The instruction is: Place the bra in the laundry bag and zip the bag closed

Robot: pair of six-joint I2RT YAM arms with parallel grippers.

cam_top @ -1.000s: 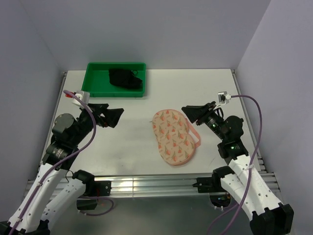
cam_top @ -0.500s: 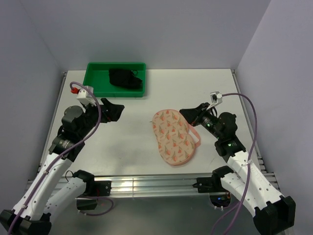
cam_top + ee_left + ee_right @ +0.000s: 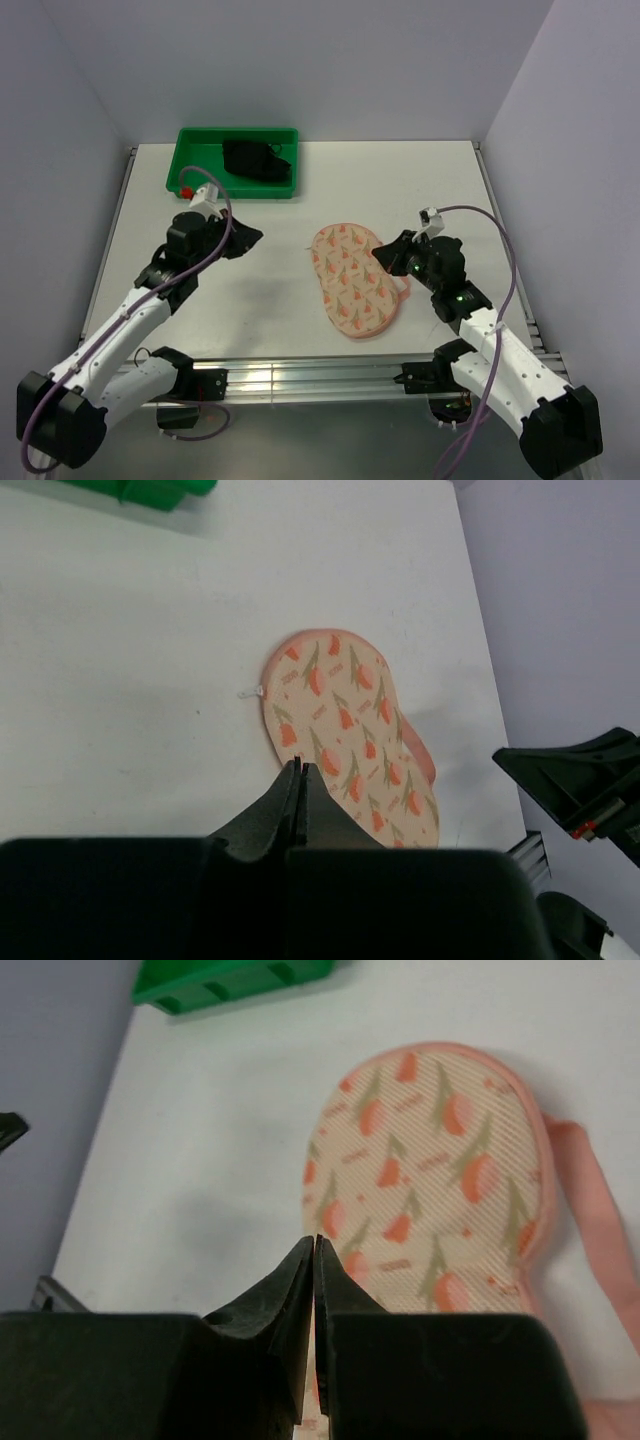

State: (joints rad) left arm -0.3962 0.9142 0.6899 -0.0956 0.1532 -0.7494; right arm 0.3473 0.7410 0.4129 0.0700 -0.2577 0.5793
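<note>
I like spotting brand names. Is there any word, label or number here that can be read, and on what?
None can be read.
The laundry bag: tiny orange marks between its printed flowers may be words, but they are too small and blurred to read.
The green tray and the bra: no writing visible.

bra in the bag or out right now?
Out. The bra lies bunched in the green tray at the far left of the table; the laundry bag lies flat mid-table, well apart from it.
</note>
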